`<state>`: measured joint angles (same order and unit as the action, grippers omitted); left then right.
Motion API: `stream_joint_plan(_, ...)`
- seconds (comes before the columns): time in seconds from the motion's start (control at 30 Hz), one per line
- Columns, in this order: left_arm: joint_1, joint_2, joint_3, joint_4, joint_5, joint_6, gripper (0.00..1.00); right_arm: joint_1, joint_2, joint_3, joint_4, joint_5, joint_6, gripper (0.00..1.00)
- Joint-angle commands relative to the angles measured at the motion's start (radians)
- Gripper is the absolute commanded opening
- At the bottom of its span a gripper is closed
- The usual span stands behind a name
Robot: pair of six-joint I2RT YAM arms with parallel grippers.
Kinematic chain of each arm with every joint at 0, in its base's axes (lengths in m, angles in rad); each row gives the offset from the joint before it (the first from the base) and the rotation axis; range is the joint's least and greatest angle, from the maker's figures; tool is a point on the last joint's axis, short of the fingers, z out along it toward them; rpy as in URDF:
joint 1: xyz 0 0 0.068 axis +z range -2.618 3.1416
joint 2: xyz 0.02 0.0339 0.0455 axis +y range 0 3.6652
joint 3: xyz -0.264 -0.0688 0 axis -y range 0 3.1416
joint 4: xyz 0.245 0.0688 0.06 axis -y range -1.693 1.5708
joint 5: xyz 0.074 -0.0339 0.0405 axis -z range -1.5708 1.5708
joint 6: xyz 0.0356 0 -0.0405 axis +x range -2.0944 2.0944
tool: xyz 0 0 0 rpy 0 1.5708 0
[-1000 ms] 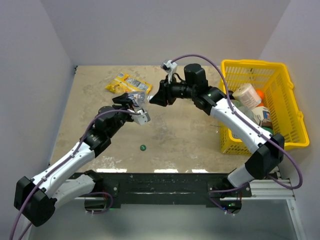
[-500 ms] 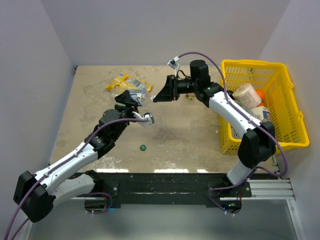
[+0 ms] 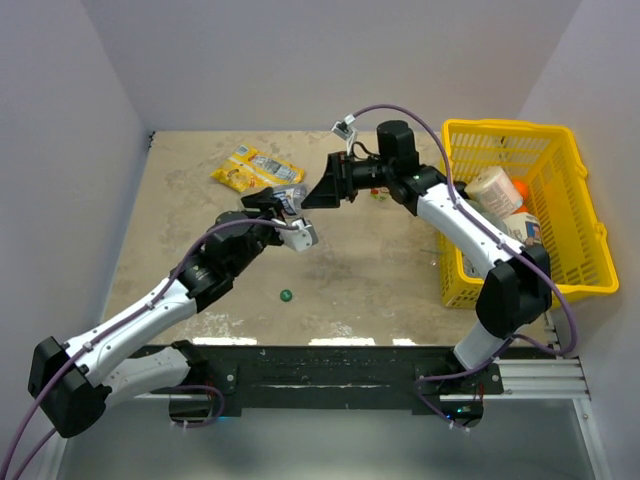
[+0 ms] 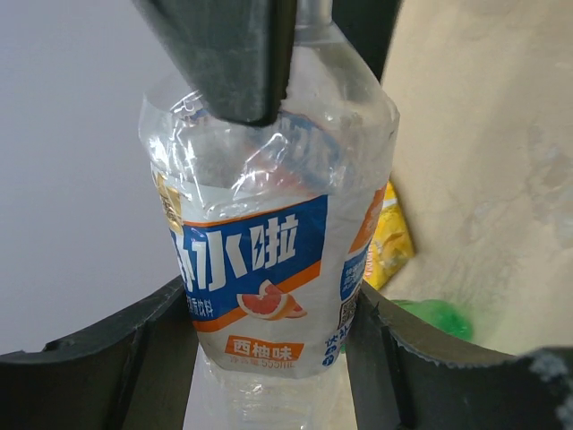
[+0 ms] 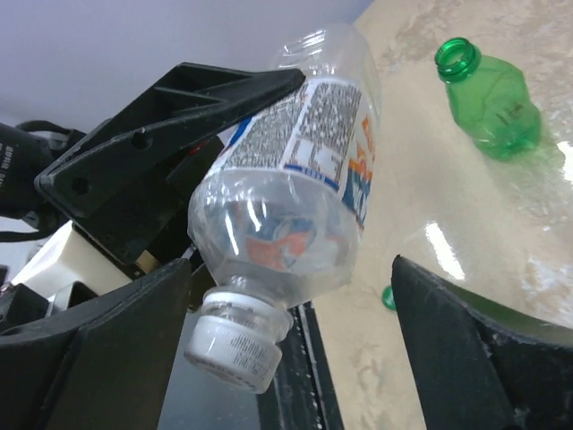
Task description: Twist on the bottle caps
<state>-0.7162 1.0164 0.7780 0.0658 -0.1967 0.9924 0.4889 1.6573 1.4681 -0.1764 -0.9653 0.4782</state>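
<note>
**A:** Where is the white cap (image 5: 235, 348) found?

**B:** It is seated on the neck of the clear bottle (image 5: 295, 179). The bottle is held tilted above the table (image 3: 370, 270), with the capped end turned toward the right gripper (image 5: 286, 296).

**A:** By what is the bottle held?

**B:** It is pinched around its labelled body by the left gripper (image 4: 269, 309), one finger pressed against each side.

**A:** And how is the right gripper set?

**B:** Its fingers are spread wide, one on either side of the cap. A clear gap is seen on one side. The cap lies close to the other finger, and contact there cannot be told.

**A:** Where are the other task things?

**B:** A green cap (image 3: 286, 295) lies alone on the table, nearer the arm bases. A green bottle (image 5: 492, 103) is seen on the table beyond the clear one, its mouth uncapped, well apart from the green cap.

**A:** What else is to be noted?

**B:** A yellow packet (image 3: 255, 168) lies toward the far left. A yellow basket (image 3: 510, 125) with bulkier containers in it is set at the right edge.
</note>
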Motion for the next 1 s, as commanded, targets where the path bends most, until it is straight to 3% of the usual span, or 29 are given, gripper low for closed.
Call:
stream_joint_plan(0.0,-0.005,-0.019,0.038,-0.099,0.085,-0.161,0.0,-0.024,-0.077,0.064,-0.041,0.024,-0.046,0.99)
stream_joint_plan(0.1,0.009,-0.007,0.046,-0.155,0.135,-0.222,0.0,-0.039,-0.087,0.101,-0.038,-0.003,-0.047,0.99)
stream_joint_plan(0.2,0.078,0.016,0.096,-0.252,0.277,-0.337,0.0,-0.061,-0.088,0.161,-0.049,-0.044,-0.064,0.99)
stream_joint_plan(0.3,0.164,0.039,0.139,-0.352,0.538,-0.419,0.0,-0.11,-0.085,0.26,-0.138,-0.064,-0.186,0.99)
stream_joint_plan(0.33,0.179,0.043,0.144,-0.366,0.677,-0.428,0.0,-0.127,-0.093,0.279,-0.209,-0.075,-0.342,0.99)
stream_joint_plan(0.43,0.185,0.073,0.187,-0.434,0.828,-0.452,0.0,-0.127,-0.158,0.299,-0.401,-0.018,-0.771,0.99)
stream_joint_plan(0.5,0.185,0.088,0.223,-0.474,0.89,-0.459,0.0,-0.127,-0.24,0.217,-0.428,0.01,-0.899,0.99)
stream_joint_plan(0.53,0.187,0.1,0.236,-0.48,0.902,-0.463,0.0,-0.128,-0.258,0.201,-0.511,0.004,-1.079,0.98)
stream_joint_plan(0.73,0.187,0.157,0.328,-0.572,0.965,-0.436,0.0,-0.105,-0.343,0.17,-0.843,0.034,-1.654,0.81)
stream_joint_plan(0.97,0.187,0.194,0.372,-0.607,0.979,-0.405,0.0,-0.04,-0.43,0.087,-0.856,0.071,-1.788,0.7)
